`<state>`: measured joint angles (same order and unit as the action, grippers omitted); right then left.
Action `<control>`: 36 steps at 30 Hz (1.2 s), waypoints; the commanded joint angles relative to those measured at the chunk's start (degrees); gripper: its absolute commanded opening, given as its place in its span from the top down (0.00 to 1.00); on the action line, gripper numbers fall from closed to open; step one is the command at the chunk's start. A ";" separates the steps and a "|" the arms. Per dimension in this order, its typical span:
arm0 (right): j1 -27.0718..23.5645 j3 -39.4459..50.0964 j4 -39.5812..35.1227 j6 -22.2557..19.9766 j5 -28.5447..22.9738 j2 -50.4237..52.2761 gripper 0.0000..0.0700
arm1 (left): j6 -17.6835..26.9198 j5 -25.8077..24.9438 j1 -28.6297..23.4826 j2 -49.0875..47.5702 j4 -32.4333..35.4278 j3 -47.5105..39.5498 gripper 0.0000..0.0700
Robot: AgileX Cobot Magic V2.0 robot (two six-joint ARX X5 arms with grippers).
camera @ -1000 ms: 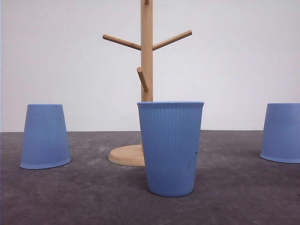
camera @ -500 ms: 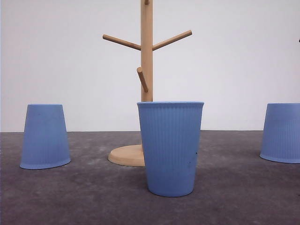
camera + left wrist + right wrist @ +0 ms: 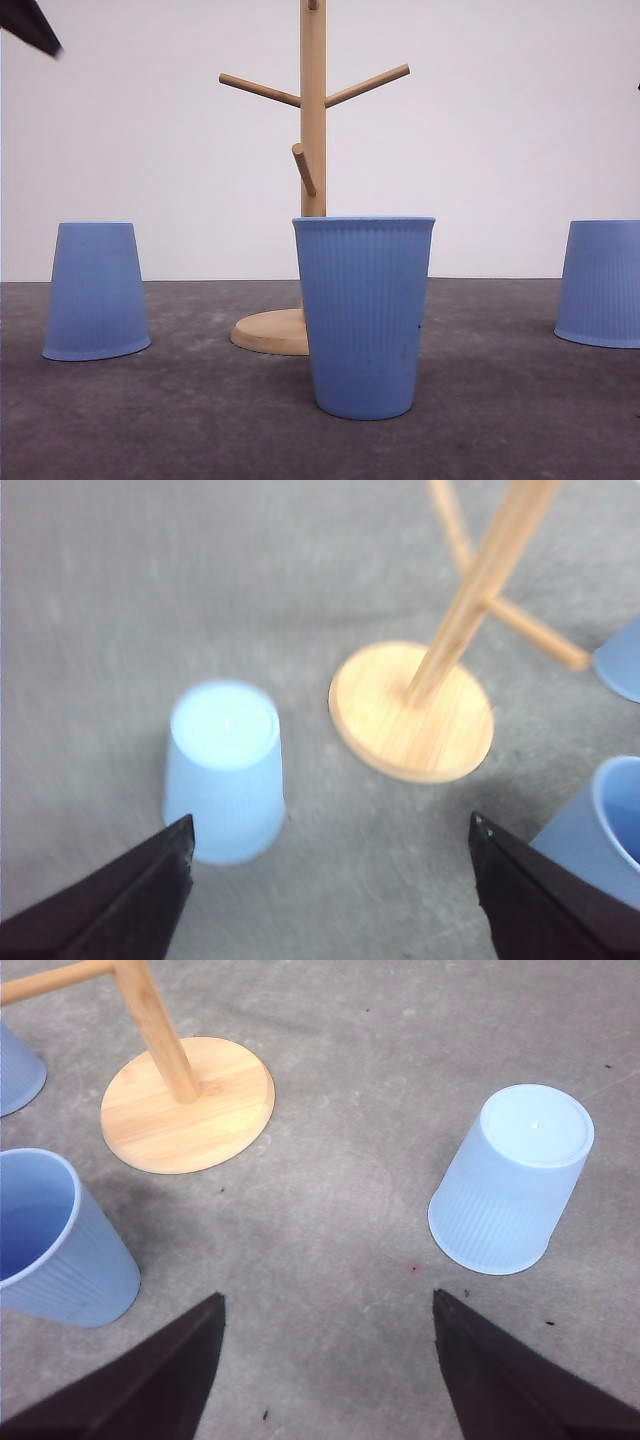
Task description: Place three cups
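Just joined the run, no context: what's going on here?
Nothing is held yet. Three light-blue cups stand on the grey table around a wooden peg stand: the middle cup upright in front of the stand's base, the left cup and right cup upside down. The left gripper hangs open above the left cup, the right gripper open above the right cup. All pegs are bare.

Left gripper hangs above the table, its two dark fingers spread wide apart. Right gripper also hangs above the table, fingers less wide apart, holding nothing.
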<state>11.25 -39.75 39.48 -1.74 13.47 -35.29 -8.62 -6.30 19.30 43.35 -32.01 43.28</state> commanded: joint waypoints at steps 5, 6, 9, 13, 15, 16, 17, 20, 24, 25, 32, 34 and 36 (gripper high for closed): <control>0.54 -0.87 -0.48 -0.39 0.04 -0.17 0.39 | -7.78 0.10 0.17 13.13 -0.34 5.81 0.17; 0.63 -0.87 -0.48 -0.39 0.04 -0.17 0.39 | -7.78 0.14 0.17 15.22 -0.61 6.98 0.14; 0.66 -0.87 -0.48 -0.39 0.04 -0.17 0.39 | -7.72 0.70 -0.34 21.36 -2.07 10.74 0.07; 0.66 -0.87 -0.49 -0.39 0.04 -0.17 0.39 | -7.10 0.94 -1.34 28.19 -2.29 14.53 0.03; 0.66 -0.87 -0.50 -0.39 0.04 -0.17 0.39 | -6.81 1.27 -1.85 31.21 -2.23 16.09 0.03; 0.64 -0.87 -0.50 -0.39 0.04 -0.17 0.39 | -6.39 1.55 -2.14 32.57 -2.11 16.72 0.03; 0.63 -0.87 -0.50 -0.39 0.04 -0.17 0.39 | -5.94 1.75 -2.42 33.86 -1.90 17.30 0.03; 0.63 -0.87 -0.50 -0.39 0.04 -0.17 0.39 | -5.09 1.82 -2.90 37.25 -0.55 18.70 0.03; 0.63 -0.87 -0.52 -0.39 0.02 -0.17 0.39 | -4.40 2.06 -3.13 40.43 1.25 19.24 0.03; 0.63 -0.87 -0.52 -0.39 0.02 -0.17 0.39 | -4.32 2.22 -3.19 40.99 1.32 19.25 0.03; 0.63 -0.87 -0.67 -0.39 0.02 -0.17 0.39 | -3.83 2.35 -3.22 43.71 1.71 19.25 0.03; 0.63 -0.87 -0.67 -0.39 0.02 -0.17 0.39 | -3.83 2.50 -3.22 44.02 1.62 19.25 0.03; 0.63 -0.87 -0.68 -0.39 0.02 -0.17 0.39 | -3.85 2.84 -3.22 44.26 1.62 19.25 0.03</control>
<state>11.62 -39.75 39.44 -1.74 13.47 -35.29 -13.08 -3.87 15.97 86.38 -30.98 61.41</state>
